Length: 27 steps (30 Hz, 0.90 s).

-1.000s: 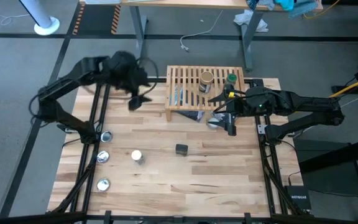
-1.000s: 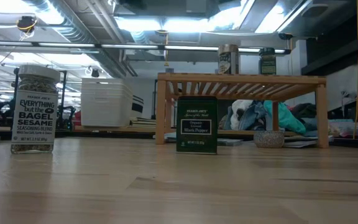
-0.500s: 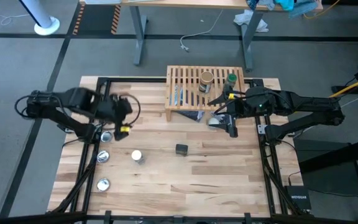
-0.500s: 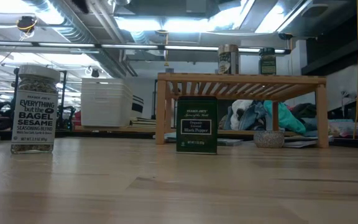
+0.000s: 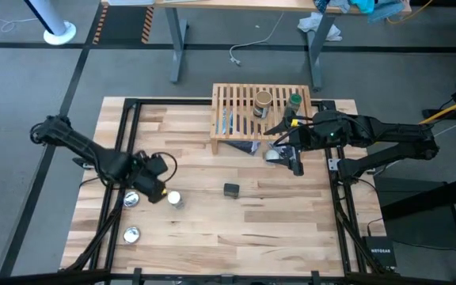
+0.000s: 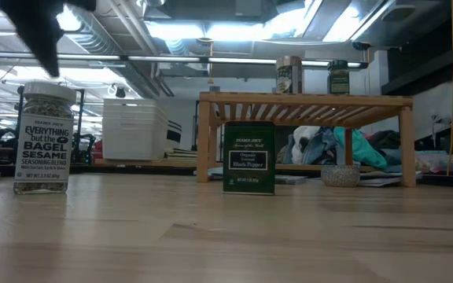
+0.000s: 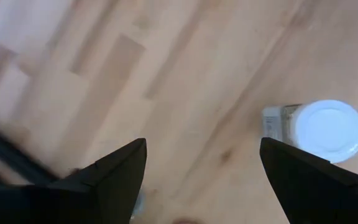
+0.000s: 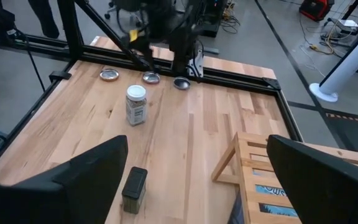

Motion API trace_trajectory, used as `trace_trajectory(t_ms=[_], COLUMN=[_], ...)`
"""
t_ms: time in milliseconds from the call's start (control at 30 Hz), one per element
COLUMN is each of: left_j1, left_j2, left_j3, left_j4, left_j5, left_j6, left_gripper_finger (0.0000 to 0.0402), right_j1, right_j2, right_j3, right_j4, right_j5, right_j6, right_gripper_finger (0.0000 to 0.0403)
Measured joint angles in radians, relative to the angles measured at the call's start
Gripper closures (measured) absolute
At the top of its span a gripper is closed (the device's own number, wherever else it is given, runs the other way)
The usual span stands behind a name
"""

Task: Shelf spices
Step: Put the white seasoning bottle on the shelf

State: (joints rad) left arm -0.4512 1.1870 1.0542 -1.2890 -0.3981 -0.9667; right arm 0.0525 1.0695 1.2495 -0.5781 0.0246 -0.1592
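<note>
Swung down from near the shelf [image 5: 261, 119] to just beside the white-capped jar [image 5: 174, 199] on the surface [image 5: 236, 229], left jaws apart and empty, ready to grasp; right jaws apart, waiting beside shelf.

White-capped jar [image 8: 135, 104] — dark tin [image 8: 133, 185] nearer (upright)

The table [image 5: 236, 229] is pale butcher-block wood with a smooth, faintly sheened finish, and the shelf [image 5: 240, 99] is light, matt wooden slats in a wooden frame. The clear jar [image 6: 44, 140] looks glassy, with a printed paper label and a smooth white plastic cap [image 7: 327, 127]. The dark tin [image 6: 248, 157] has a dull finish, while the round silver pieces [image 5: 131, 233] at the left shine like polished metal.
</note>
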Motion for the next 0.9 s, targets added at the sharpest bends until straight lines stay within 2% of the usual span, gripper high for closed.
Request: trace_trajectory(t_ms=[167,267,567,700,900], left_j1=[-0.095,-0.141,-0.248,-0.284,-0.293], left_j2=[0.0,0.0,0.0,0.01,0.067], left_j3=[-0.125,-0.154,-0.159,-0.159,-0.159], left_j4=[0.191,0.228,0.288,0.384,0.396], left_j5=[0.002,0.001,0.0,-0.023,-0.059], left_j6=[-0.131,-0.207,-0.367,-0.39,-0.391], left_gripper_finger=[0.0094,0.0094,0.0094,0.0094,0.0094], right_j1=[0.0,0.0,0.0,0.0,0.0], right_j2=[0.0,0.0,0.01,0.031,0.063], right_j3=[0.0,0.0,0.0,0.0,0.0], right_j4=[0.0,0.0,0.0,0.0,0.0], right_j5=[0.0,0.0,-0.018,-0.018,-0.018], right_j6=[0.001,0.001,0.001,0.001,-0.004], right_gripper_finger=[0.0013,0.0013,0.0013,0.0013,0.0013])
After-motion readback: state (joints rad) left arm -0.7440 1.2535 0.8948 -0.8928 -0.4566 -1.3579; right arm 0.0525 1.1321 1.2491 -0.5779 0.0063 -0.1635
